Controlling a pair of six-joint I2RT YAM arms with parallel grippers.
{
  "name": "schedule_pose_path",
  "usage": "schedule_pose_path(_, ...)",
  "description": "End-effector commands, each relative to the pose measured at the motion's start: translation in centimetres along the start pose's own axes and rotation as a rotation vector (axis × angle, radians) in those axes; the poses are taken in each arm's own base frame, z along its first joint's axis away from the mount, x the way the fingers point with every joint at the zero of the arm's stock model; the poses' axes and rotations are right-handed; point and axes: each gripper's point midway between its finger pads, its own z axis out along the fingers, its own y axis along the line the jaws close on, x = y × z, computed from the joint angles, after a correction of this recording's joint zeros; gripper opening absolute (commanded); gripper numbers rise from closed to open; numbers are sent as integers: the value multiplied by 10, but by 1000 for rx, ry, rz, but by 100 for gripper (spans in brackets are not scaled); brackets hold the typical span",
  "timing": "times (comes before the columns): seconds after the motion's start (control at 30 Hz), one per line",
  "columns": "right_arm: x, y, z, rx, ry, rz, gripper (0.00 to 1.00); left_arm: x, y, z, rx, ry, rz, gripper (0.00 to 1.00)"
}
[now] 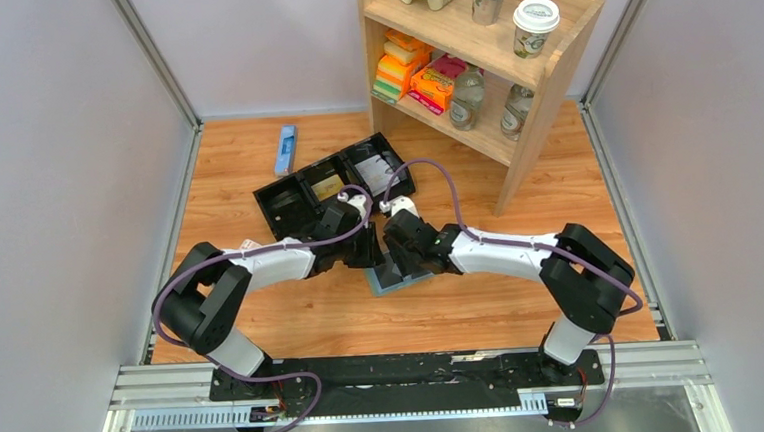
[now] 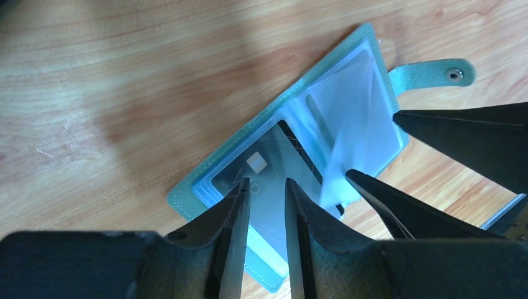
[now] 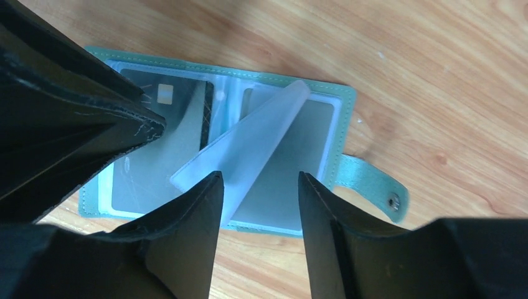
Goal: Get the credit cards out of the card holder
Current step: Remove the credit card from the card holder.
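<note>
Wood-grain desk [image 1: 464,311] floors a booth with pale walls. Left hand [image 2: 268,184] stands low over the card holder [image 2: 183,200], its fingers only a narrow slot apart and their tips down on a grey card [image 2: 274,151] with a chip, which sits in one pocket; whether they pinch anything I cannot tell. Right hand [image 3: 256,177] has its fingers set wider, and the end of a lifted clear sleeve [image 3: 249,137] lies in the gap, touching one finger only. The card holder lies spread flat on the desk between both hands, near the middle, its snap tab [image 3: 373,190] sticking out at one side. Just beyond it, on the far side, sits a black three-compartment tray [image 1: 279,210]; a blue packet [image 1: 286,149] lies farther off to the left, and a wooden shelf unit [image 1: 541,101] with bottles, boxes and lidded cups stands at the far right
</note>
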Motion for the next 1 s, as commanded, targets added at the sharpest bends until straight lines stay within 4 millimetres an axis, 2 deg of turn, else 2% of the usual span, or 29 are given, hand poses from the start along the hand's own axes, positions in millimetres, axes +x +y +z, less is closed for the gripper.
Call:
schedule_pose_path(0.0, -16, -20, -19, 88, -80, 43, 53, 5, 2, 4, -15, 13, -13, 35)
schedule_pose_path(0.13, -11, -45, -28, 200, -82, 77, 57, 8, 8, 3, -41, 16, -14, 35)
schedule_pose_path(0.17, -9, -52, -32, 236, -79, 88, 58, 15, 13, 1, -58, 39, -16, 35)
schedule_pose_path(0.3, -8, -70, -42, 306, -84, 146, 61, 14, 11, -1, -57, 38, -12, 35)
schedule_pose_path(0.4, -16, -81, -55, 351, -118, 188, 65, 13, 11, -3, -61, 36, -8, 35)
schedule_pose_path(0.5, -31, -80, -70, 317, -187, 202, 69, 13, 12, -6, -71, 34, -10, 35)
schedule_pose_path(0.6, -49, -58, -79, 162, -246, 167, 70, 10, 10, -10, -69, 17, -17, 35)
schedule_pose_path(0.7, -58, -34, -80, 19, -261, 151, 65, 1, 4, -20, -52, -23, -19, 35)
schedule_pose_path(0.8, -62, -11, -73, -127, -238, 162, 60, -6, -3, -30, -34, -54, -16, 35)
schedule_pose_path(0.97, -60, 18, -56, -346, -175, 227, 55, -2, -3, -30, -35, -23, -4, 34)
